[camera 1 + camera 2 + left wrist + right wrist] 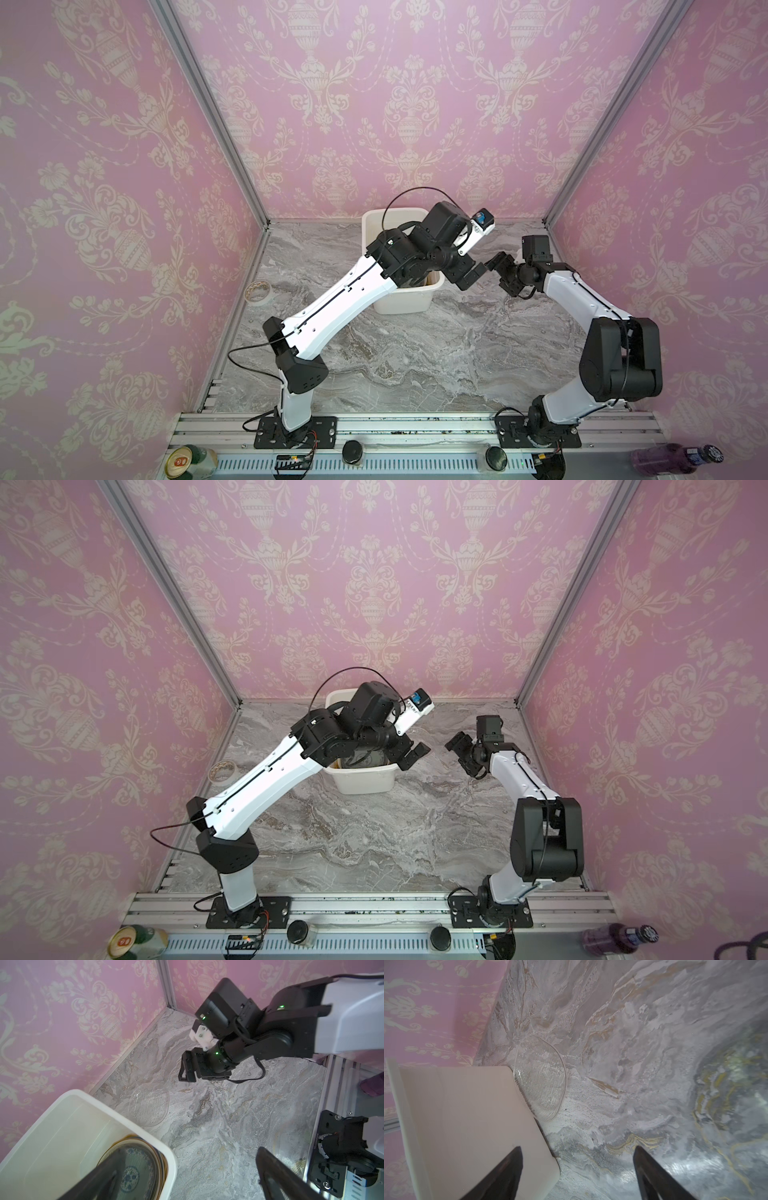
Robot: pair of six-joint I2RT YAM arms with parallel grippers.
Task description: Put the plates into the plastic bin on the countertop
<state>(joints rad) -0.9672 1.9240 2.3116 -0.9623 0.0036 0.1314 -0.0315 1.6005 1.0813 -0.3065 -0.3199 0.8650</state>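
- I read the left gripper [187, 1180] as fully spread, both fingers wide apart with nothing held between them.
- In both top views the left gripper [412, 756] hangs at the near right corner of the plastic bin [361, 785]. In the left wrist view one finger [104, 1180] sits over the bin's inside and the other over the countertop [218, 1126].
- I read the right gripper [577, 1174] as spread too, with only bare countertop between its fingers and no grip on anything.
- In a top view the right gripper [504, 273] faces the left gripper [469, 276] across a short gap, to the right of the plastic bin [403, 303]. The two do not touch.
- The plastic bin [62, 1126] stands on the countertop near the back wall.
- Several plates [158, 1159] lie stacked inside the bin at its near end. A blue-patterned plate [129, 1176] shows near the top of the stack.
- One clear glass plate [542, 1080] lies flat on the countertop just beside the bin's right wall, outside the bin. Its edge runs behind the wall [467, 1115], so I cannot tell whether it touches.
- A tape roll [257, 291] lies by the left wall, well apart from the bin.
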